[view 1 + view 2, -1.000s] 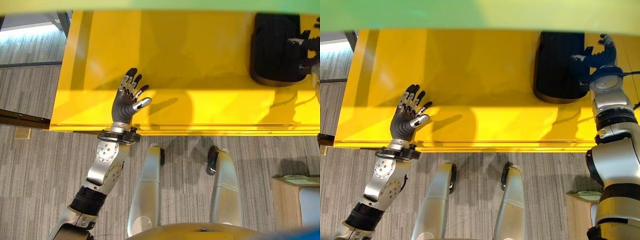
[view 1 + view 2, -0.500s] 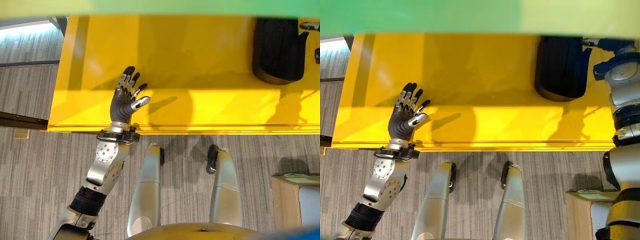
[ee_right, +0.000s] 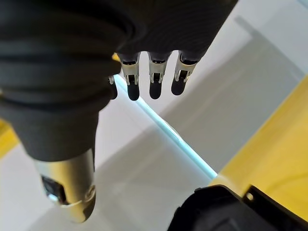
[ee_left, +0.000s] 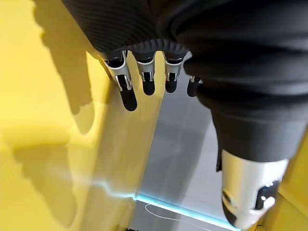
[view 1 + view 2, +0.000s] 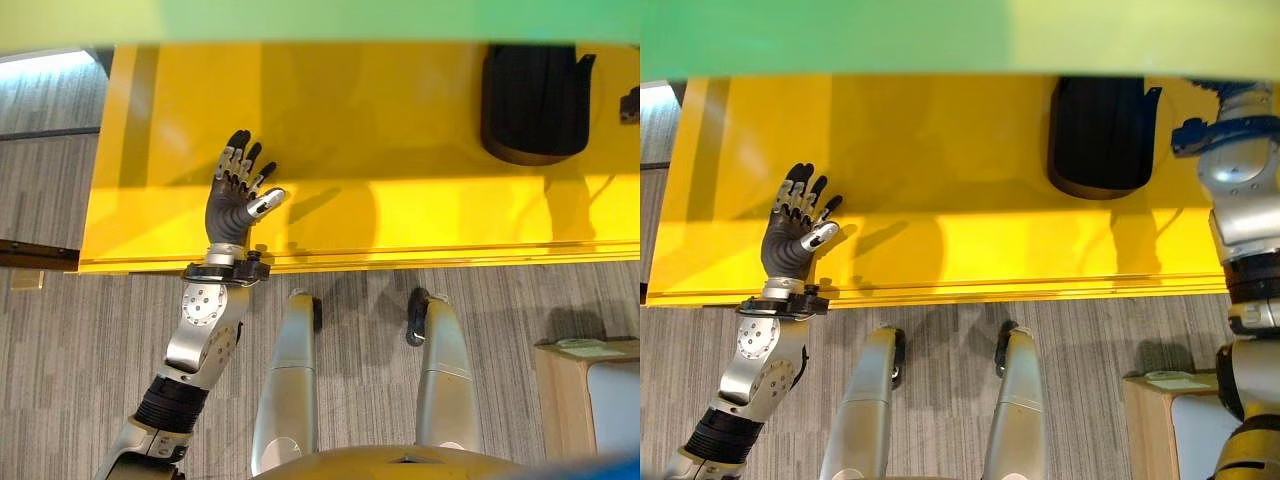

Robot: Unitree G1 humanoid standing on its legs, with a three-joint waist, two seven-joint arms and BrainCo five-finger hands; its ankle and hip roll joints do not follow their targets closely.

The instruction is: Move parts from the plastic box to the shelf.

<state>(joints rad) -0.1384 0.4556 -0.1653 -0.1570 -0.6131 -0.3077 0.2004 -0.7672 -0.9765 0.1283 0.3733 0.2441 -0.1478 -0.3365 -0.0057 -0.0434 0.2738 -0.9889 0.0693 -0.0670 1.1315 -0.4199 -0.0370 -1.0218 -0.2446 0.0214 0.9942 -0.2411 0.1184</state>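
Left hand [image 5: 235, 195] hovers spread-fingered over yellow shelf [image 5: 400, 210], black part [image 5: 530, 100] far right.

No text, label, number or sign is showing legibly in any of the views. Nothing readable is appearing on the flat yellow shelf board [image 5: 400, 130], nor on the black ribbed plastic part [image 5: 530, 100] lying toward two o'clock on it. The small pale slip [image 5: 1167, 379] lying on the light wooden box at about four o'clock is showing no marks that can be made out.
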